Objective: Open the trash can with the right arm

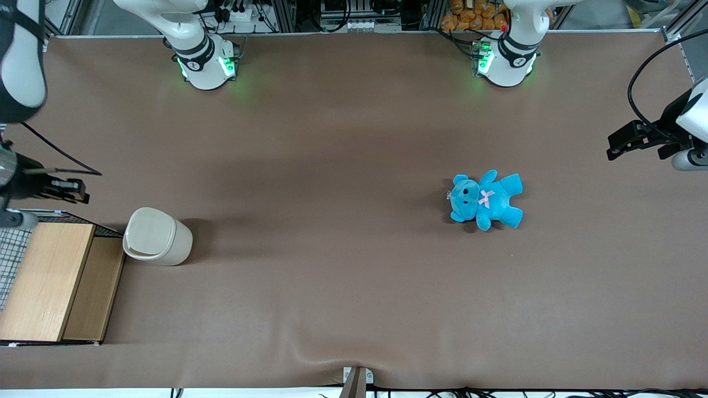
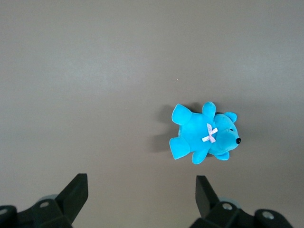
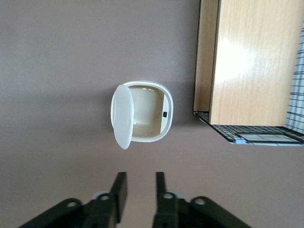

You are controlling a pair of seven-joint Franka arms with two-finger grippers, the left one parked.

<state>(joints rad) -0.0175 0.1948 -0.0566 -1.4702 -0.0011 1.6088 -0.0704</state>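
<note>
The small cream-beige plastic trash can (image 3: 142, 113) stands lid-open just beside the wooden box (image 1: 55, 279), near the brown table's (image 1: 354, 287) working-arm edge; the black thin-fingered gripper (image 3: 137, 190) hovers above, fingers narrowly parted, holding nothing.

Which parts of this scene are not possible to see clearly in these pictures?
- Trash can: one side is hidden by the raised lid in the right wrist view.
- Gripper, farther from the front camera than the wooden box: the arm is cut by the front view's edge.
- Blue teddy: its underside lies on the table.
</note>
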